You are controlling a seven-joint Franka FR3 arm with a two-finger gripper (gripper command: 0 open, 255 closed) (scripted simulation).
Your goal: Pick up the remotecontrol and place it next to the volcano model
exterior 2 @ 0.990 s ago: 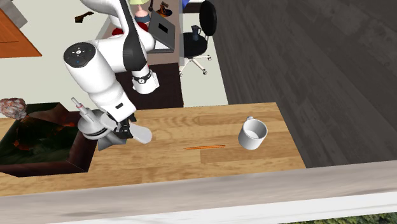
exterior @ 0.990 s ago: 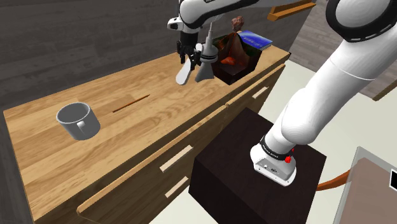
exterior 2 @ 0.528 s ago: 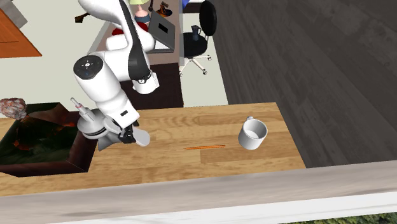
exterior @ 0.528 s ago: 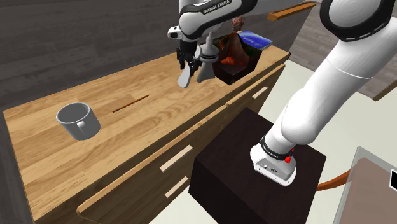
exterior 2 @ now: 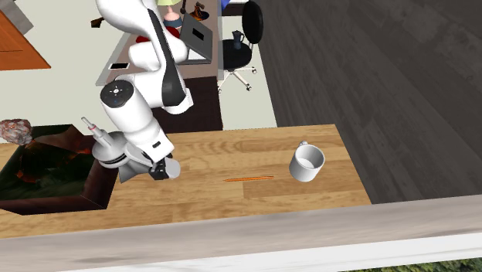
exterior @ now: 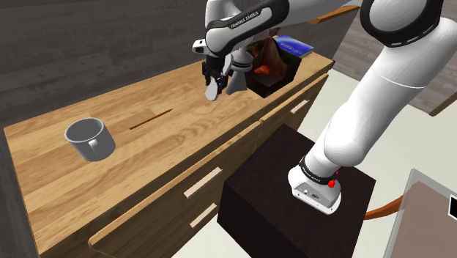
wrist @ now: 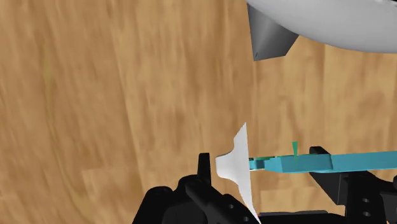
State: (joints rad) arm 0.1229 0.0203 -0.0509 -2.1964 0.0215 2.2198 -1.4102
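Where the remote (exterior: 212, 90) lies, pale, it is still on the wood and near the dark box (exterior: 287, 73) that holds the volcano model (exterior: 269, 61). End effector (exterior: 214, 76) open, coming down around the remote; wrist view shows a white edge between the parted black fingers (wrist: 204, 167). Counter (exterior: 146, 157) beneath is bare plank. Mug (exterior: 89, 138) and stick (exterior: 150, 119) lie well apart, toward the shoulder view's left.

Judgement: reaching step, close to the grasp. Once held, the remote is best lowered straight onto the wood just beside the box rim, not over it. Release only once the remote rests on the counter again; dropped tilted, it could slide.
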